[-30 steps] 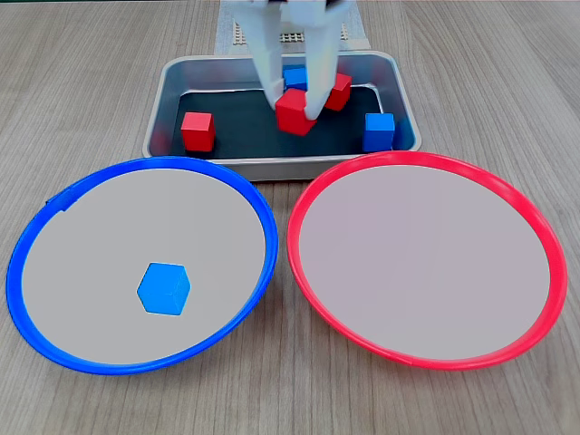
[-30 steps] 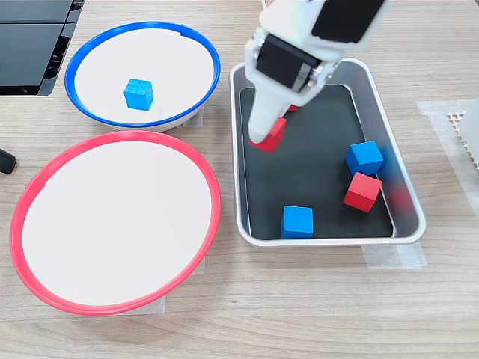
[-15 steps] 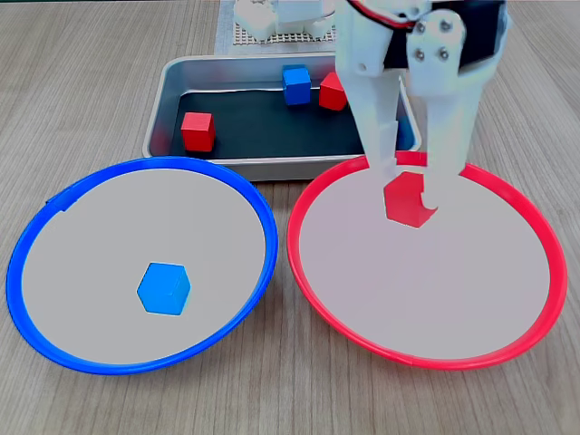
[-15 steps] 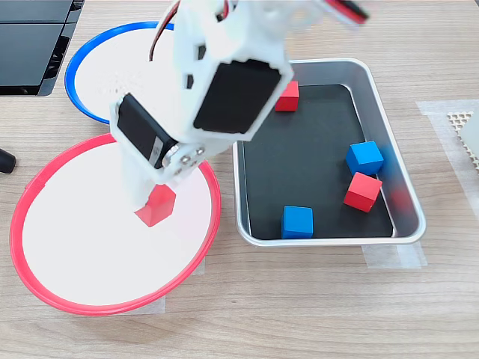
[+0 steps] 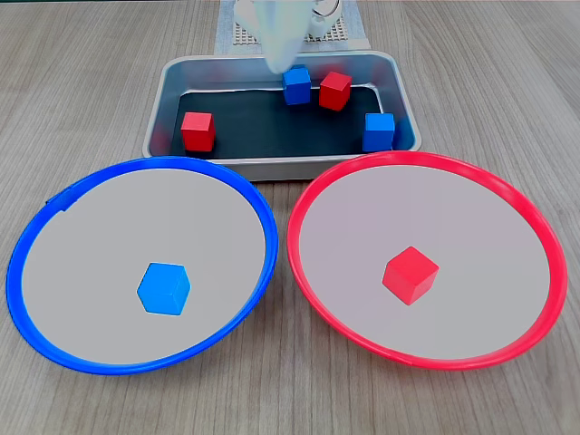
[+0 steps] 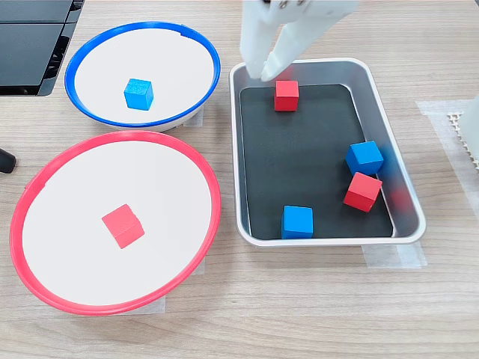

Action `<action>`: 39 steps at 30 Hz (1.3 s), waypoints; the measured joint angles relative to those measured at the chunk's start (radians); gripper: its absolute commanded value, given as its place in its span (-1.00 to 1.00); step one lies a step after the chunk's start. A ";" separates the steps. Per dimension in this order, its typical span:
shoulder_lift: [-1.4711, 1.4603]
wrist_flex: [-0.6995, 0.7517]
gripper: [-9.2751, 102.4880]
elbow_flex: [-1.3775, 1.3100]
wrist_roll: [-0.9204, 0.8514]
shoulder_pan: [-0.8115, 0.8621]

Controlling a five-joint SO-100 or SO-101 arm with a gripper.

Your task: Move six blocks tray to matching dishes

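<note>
The white gripper hangs at the far side, pointing down. Its fingers are slightly parted and hold nothing.

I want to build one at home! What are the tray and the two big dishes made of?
The tray looks like metal: silvery, shiny walls that mirror the blocks, with a matt black bottom. The blue-rimmed dish and the red-rimmed dish look like plastic: glossy bright rims around dull pale grey centres, though I can't be sure from the look alone.
</note>
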 measured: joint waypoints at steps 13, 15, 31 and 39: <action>-0.044 -0.298 -0.39 0.319 -0.181 0.341; -0.049 -0.299 -0.39 0.350 -0.206 0.364; -0.072 -0.301 -0.84 0.431 -0.265 0.328; -0.069 -0.155 -0.84 0.201 -0.071 0.130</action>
